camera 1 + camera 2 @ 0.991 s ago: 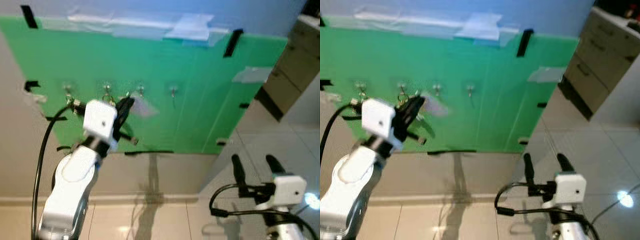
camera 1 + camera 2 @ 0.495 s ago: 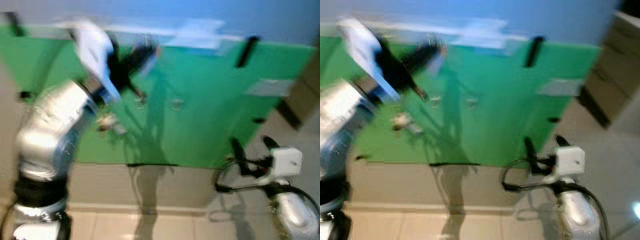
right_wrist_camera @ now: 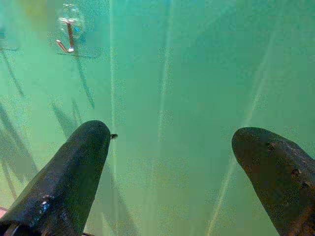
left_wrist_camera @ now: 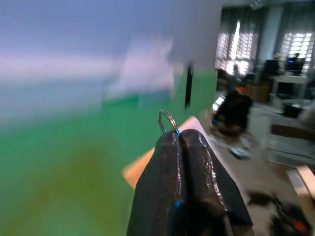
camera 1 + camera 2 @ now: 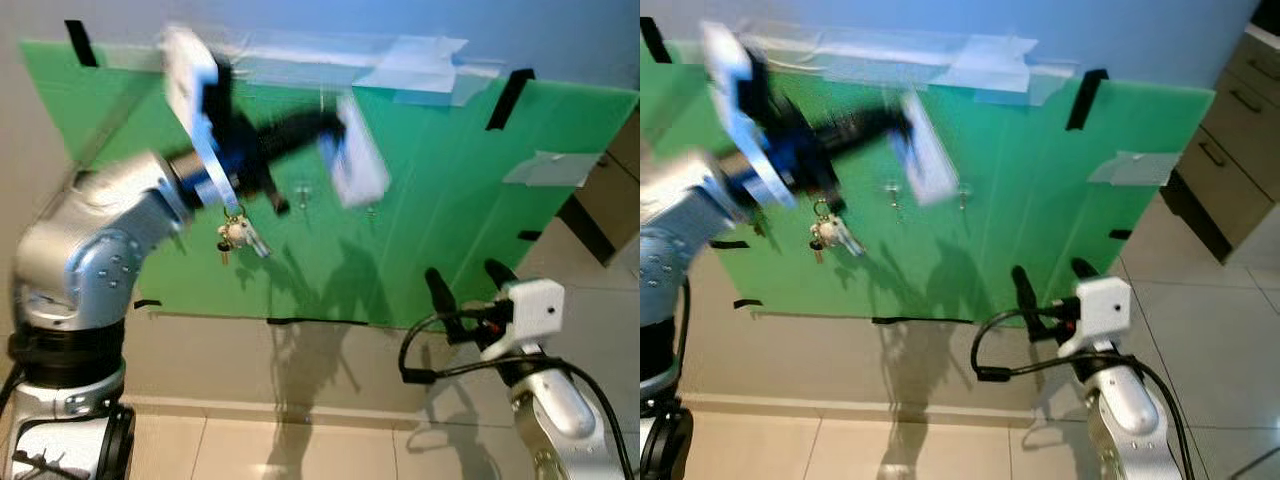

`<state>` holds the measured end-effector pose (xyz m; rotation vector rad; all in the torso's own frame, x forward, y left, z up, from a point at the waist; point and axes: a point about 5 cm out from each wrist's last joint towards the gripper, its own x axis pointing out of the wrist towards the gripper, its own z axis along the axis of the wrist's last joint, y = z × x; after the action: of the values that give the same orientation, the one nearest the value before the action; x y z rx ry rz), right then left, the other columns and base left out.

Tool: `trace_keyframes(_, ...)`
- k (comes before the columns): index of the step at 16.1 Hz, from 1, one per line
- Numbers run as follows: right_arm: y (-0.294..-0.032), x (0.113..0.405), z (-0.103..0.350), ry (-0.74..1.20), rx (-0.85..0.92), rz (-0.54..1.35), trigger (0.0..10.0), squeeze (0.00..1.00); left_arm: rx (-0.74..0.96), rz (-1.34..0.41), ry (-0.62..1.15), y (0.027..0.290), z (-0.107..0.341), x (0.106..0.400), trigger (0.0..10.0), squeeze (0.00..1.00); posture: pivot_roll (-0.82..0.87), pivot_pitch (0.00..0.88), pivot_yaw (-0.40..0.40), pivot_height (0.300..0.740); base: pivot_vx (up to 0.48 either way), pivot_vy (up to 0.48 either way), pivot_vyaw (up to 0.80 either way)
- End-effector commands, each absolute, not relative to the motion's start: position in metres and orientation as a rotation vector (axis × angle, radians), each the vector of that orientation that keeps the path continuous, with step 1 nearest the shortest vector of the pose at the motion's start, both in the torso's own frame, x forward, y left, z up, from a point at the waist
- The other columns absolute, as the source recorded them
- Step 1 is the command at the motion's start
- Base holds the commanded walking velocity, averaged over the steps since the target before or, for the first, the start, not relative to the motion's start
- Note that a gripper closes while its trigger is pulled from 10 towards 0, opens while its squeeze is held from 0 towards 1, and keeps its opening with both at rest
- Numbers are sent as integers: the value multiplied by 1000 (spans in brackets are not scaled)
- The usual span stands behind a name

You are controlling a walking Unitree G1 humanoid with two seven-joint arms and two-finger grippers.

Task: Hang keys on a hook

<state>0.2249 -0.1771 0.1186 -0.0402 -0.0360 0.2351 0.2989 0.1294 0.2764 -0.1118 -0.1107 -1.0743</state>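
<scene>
I see a green board (image 5: 450, 200) fixed on the wall with strips of black and clear tape (image 5: 420, 62) along its upper edge, and a row of small metal hooks (image 5: 963, 192) across its middle. My left gripper (image 5: 330, 125) is raised high in front of the upper part of the board, and it is blurred in both head views. In the left wrist view its two black fingers (image 4: 197, 162) are pressed together, with a thin metal key ring (image 4: 167, 120) coming out between the tips, so the claw is closed on this ring. A pale flat tag (image 5: 358, 160) shows at the tip of this gripper in the head views, blurred too. A bunch of keys (image 5: 234, 236) hangs in front of the board, below the left wrist and toward the board's left edge. This bunch is on a hook and does not hang from the arm. My right gripper (image 5: 468, 284) is low, near the lower right corner of the board, and points up at it. Its fingers (image 3: 74, 182) stand wide apart with nothing between them, and in the right wrist view one hook (image 3: 69, 37) on a clear pad is seen on the green surface beyond them. Below the board the wall meets a pale tiled floor (image 5: 940, 450), and a cabinet with drawers (image 5: 1230, 120) stands beside the board's right edge.
</scene>
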Motion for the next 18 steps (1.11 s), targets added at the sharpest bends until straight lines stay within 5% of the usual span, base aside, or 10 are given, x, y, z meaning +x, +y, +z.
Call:
trace_keyframes(1, -174, 228, 126, -51, -48, 268, 10000, 0, -149, -1105, -32, 130, 263, 303, 10000, 0, -52, 0, 18, 740, 0, 0, 0)
trace_keyframes(8, -168, 232, 131, -44, -44, 303, 10000, 0, -304, -1246, 146, 133, 224, 288, 10000, 0, -64, 0, 14, 740, 0, 0, 0)
trace_keyframes(18, -161, 235, 128, -53, -38, 434, 10000, 0, -69, -1267, 183, 147, 189, 263, 10000, 0, -36, 0, -24, 740, 0, 0, 0)
